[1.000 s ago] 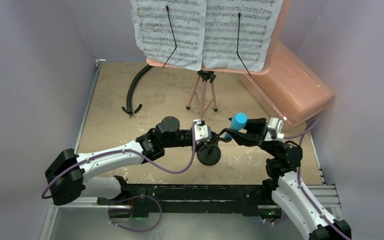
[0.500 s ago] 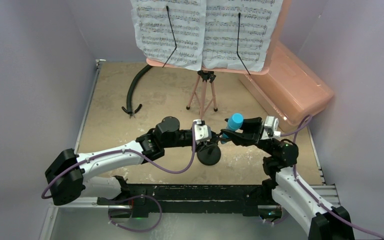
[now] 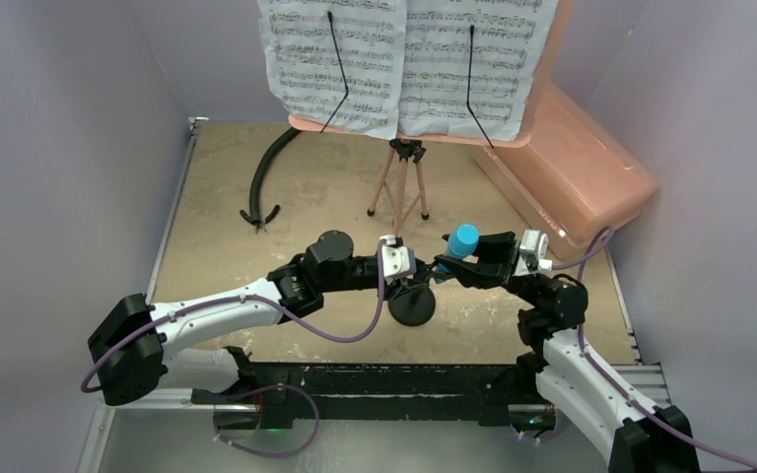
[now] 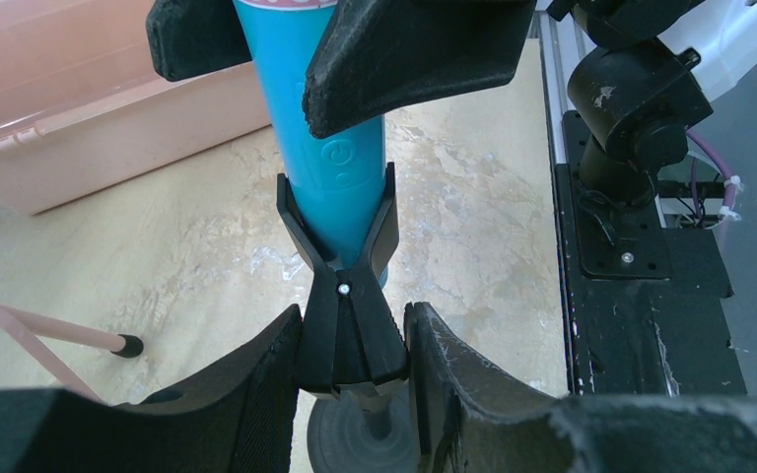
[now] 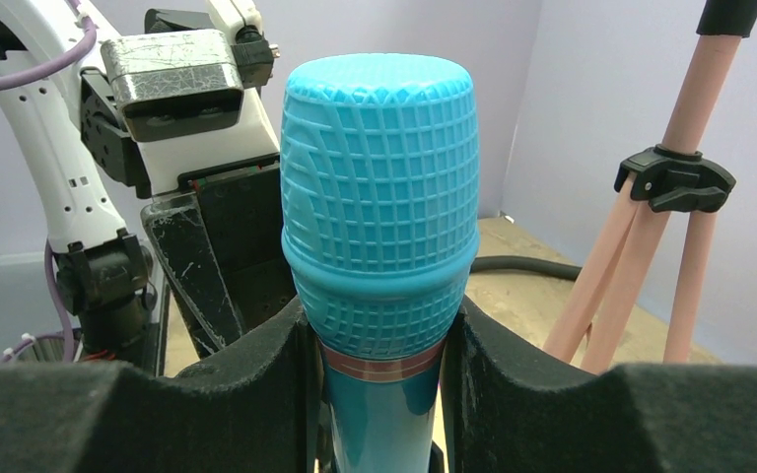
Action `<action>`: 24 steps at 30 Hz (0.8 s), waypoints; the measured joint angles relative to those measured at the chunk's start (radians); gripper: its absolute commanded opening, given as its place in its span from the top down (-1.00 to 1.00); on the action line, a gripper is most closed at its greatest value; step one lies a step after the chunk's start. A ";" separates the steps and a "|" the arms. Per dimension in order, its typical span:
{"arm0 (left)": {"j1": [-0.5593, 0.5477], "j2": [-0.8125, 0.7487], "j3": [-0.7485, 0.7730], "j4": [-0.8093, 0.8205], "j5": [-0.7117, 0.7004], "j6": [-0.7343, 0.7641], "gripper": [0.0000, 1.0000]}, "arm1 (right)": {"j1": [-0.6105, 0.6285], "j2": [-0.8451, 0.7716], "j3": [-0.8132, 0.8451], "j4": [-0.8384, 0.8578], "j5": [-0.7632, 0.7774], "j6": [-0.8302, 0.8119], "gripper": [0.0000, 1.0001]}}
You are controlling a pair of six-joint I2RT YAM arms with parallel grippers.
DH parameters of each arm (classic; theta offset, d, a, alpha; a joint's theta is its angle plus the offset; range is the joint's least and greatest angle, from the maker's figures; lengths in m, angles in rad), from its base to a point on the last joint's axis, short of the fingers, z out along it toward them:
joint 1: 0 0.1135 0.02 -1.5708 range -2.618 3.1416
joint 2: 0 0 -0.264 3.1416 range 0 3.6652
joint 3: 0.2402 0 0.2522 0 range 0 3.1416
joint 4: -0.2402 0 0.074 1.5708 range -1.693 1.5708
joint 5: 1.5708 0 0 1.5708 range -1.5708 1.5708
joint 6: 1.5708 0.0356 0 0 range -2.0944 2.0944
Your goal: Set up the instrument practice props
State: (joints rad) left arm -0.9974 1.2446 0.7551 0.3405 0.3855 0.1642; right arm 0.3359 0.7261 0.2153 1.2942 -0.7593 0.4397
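Blue toy microphone (image 3: 464, 239) noted just right of centre in the top view, held upright with the head uppermost. It is pinched just under the head by the right claw (image 5: 379, 394). In the left wrist view its lower barrel is seen lodged between the two prongs of the forked clip (image 4: 343, 325) on the black mic stand (image 3: 412, 305). The neck under that clip is pinched from both sides by the left claw (image 4: 355, 394). The stand's round base appears to rest on the bench (image 3: 237, 227), lower centre of the top view. How deep the barrel is seated cannot be told. The pink music stand (image 3: 399, 187) is seen at upper centre, with both sheet-music pages (image 3: 335, 59) already carried on it. Seating the microphone is judged to be the step in hand, late in the task. Risks noted:
- If the microphone is released before it is pressed fully into the fork, it could lean out and fall, being top-heavy.
- If it is pushed down off-axis, the prongs could be splayed or the stand twisted in the left claw.
- Once both claws are withdrawn, the small base might be tipped by the tall load.
- A tripod leg lies near and could be knocked by a retreating arm.
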 measured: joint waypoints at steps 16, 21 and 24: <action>0.003 -0.023 -0.035 0.039 -0.100 -0.034 -0.73 | 0.010 -0.014 0.062 -0.153 -0.019 -0.055 -0.96; 0.002 -0.059 -0.066 0.082 -0.132 -0.051 -0.83 | 0.011 -0.050 0.079 -0.222 -0.018 -0.087 -0.96; 0.002 -0.077 -0.078 0.114 -0.154 -0.058 -0.84 | 0.011 -0.082 0.079 -0.281 -0.016 -0.105 -0.96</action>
State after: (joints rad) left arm -0.9955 1.1675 0.6773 0.4541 0.2314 0.1066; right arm 0.3466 0.6445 0.2939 1.0134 -0.7750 0.3344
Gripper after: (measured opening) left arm 0.911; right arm 0.977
